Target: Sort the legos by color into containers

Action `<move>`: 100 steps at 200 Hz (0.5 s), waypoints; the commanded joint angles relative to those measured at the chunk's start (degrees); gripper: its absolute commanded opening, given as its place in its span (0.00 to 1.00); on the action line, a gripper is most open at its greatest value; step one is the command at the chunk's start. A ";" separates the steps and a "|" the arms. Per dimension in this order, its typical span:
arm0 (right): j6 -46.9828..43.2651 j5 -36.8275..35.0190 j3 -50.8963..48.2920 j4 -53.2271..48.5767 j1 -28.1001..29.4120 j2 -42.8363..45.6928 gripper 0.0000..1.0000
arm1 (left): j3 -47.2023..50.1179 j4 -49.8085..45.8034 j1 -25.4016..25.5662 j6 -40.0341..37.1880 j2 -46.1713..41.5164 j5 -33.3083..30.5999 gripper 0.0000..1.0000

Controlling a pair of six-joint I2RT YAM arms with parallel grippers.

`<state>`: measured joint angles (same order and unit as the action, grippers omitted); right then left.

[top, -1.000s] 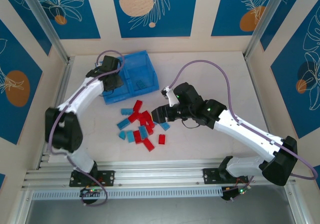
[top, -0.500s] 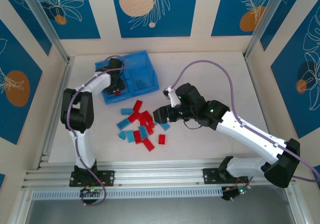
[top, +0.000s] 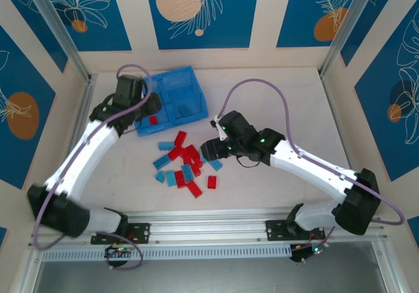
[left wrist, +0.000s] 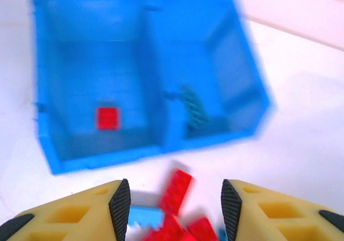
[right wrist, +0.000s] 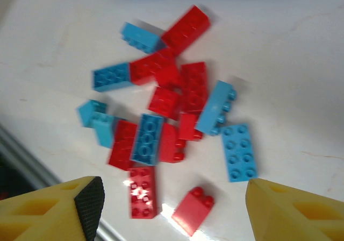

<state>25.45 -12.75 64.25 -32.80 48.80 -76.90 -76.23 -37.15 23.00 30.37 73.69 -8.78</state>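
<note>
The left claw (top: 147,106) has drawn back from over the bin and now sits at the bin's left edge, the arm's elbow swung low and to the left. In the left wrist view its fingers (left wrist: 119,203) stand apart with nothing between them. The blue bin (top: 180,76) rests at the back left of the tabletop (top: 275,97). One red brick (top: 152,120) lies flat on the floor of its left compartment, no longer covered by the claw, and a light blue brick (top: 184,112) lies in the right compartment near the front wall. In front of the bin, the loose pile of red and light blue legos (top: 185,165) is spread on the tabletop, looking unchanged from a moment ago. The right claw (top: 209,149) hangs at the pile's right edge, shifted only slightly. In the right wrist view its fingers (right wrist: 88,203) are spread wide and empty above the bricks, with one light blue brick (right wrist: 239,152) lying a little apart from the cluster.
</note>
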 commanded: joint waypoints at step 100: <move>-6.57 -7.65 6.62 -0.41 -0.13 -29.89 0.59 | 29.23 -4.47 7.58 -25.58 -34.49 16.97 0.87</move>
<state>19.25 -20.62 68.20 -33.50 48.73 -104.38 -48.69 -42.46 30.20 7.01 40.51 7.18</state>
